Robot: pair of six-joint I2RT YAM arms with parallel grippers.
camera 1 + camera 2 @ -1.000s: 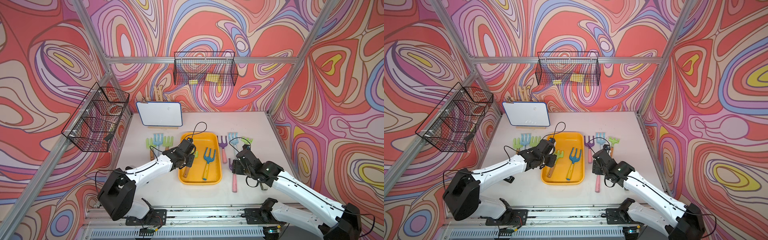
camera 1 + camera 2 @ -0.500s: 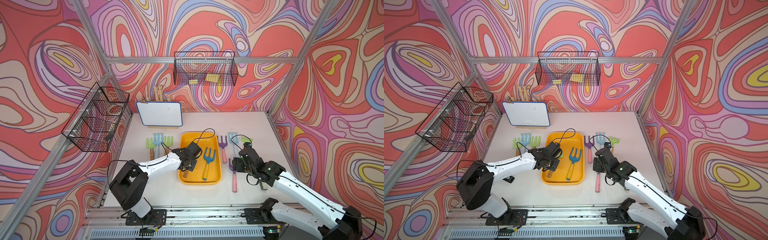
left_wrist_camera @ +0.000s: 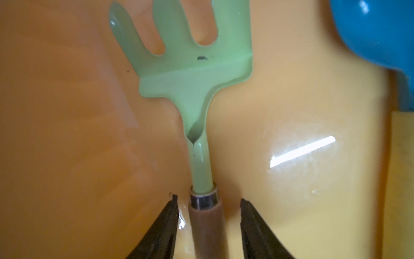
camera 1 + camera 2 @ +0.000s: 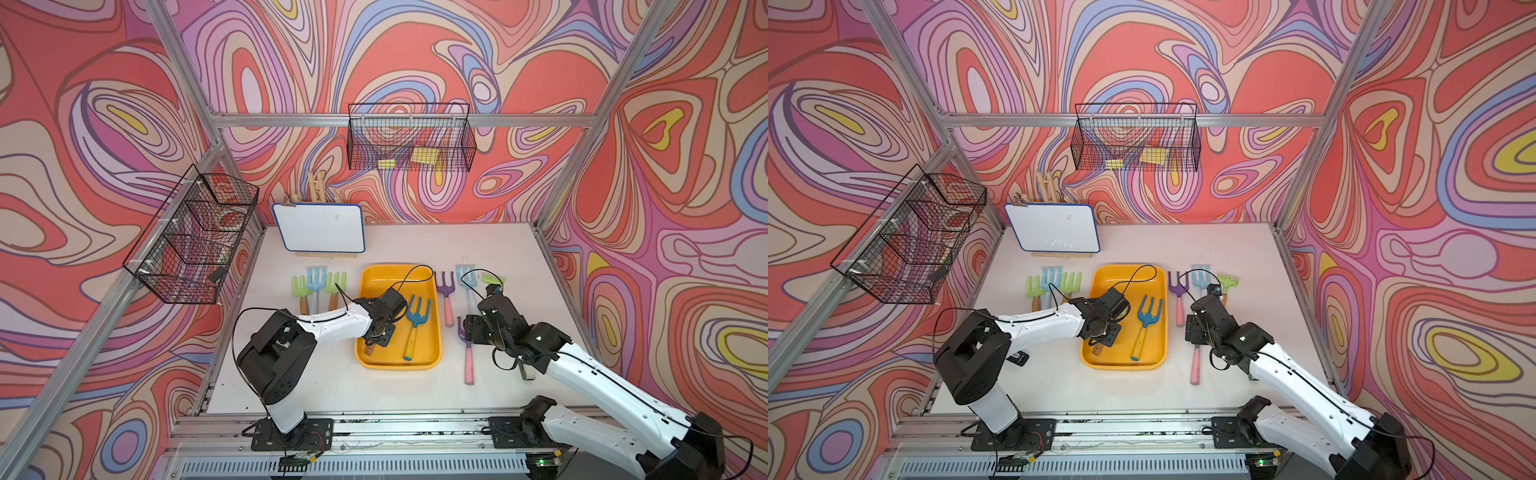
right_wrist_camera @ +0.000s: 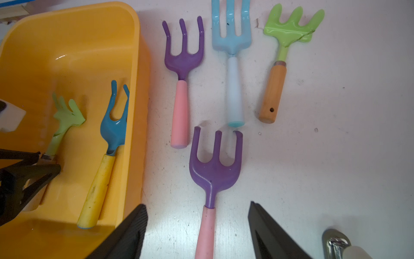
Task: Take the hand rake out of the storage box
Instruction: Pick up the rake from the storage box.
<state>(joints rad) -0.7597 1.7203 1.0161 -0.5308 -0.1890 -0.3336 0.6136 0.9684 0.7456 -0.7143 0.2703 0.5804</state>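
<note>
The storage box (image 4: 397, 365) sat at the lower centre of the frame in both top views, on the white table (image 4: 415, 241). The green hand rake (image 3: 195, 74) lay flat on the glossy floor of the box, along its left side as seen in a top view. There its head was hidden under the left arm and only the end of the brown handle showed.

The left gripper (image 3: 208, 203) was down inside the box with its jaws spread, straddling the brown handle just behind the metal ferrule. In the left wrist view a narrow gap showed on each side of the handle, so neither finger touched it. A blue fork with a yellow handle (image 4: 412, 328) lay beside the rake, nearer the right wall of the box and apart from it.

The right gripper (image 5: 197, 208) stood over the table to the right of the box. Its jaws were wide apart on either side of the pink handle of a purple fork (image 5: 215, 170), clear of it on both sides
</note>
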